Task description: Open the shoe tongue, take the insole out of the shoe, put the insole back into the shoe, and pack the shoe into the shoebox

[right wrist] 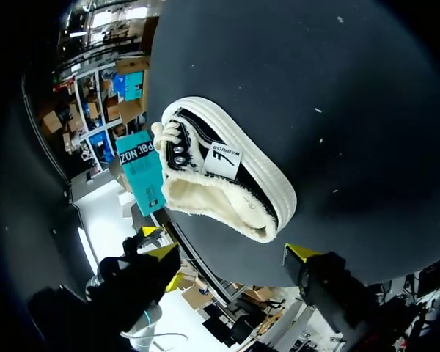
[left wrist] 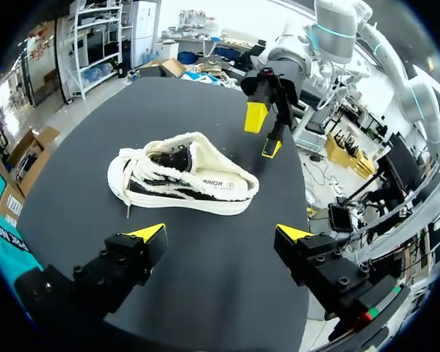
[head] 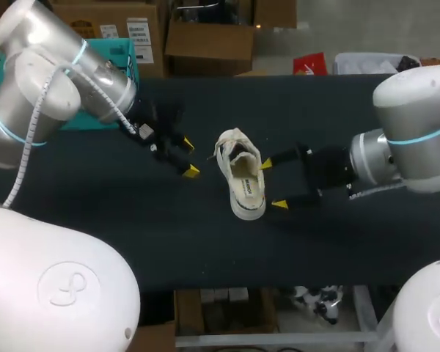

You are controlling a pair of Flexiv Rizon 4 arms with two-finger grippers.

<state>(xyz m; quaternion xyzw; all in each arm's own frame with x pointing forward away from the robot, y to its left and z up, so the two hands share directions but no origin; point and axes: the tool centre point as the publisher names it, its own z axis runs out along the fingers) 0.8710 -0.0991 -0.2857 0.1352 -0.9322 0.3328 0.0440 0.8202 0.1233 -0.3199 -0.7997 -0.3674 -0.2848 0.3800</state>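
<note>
Black table [head: 132, 227], shoe [head: 229, 145], insole [head: 247, 189] plain from above

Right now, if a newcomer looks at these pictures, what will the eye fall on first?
First, the white-and-black sneaker with cream fleecy lining, standing alone in the middle of the black table. Then the two yellow-tipped grippers, both open: the left gripper apart on one side, the right gripper close on the other. A teal cardboard shoebox shows partly behind the left arm.
</note>
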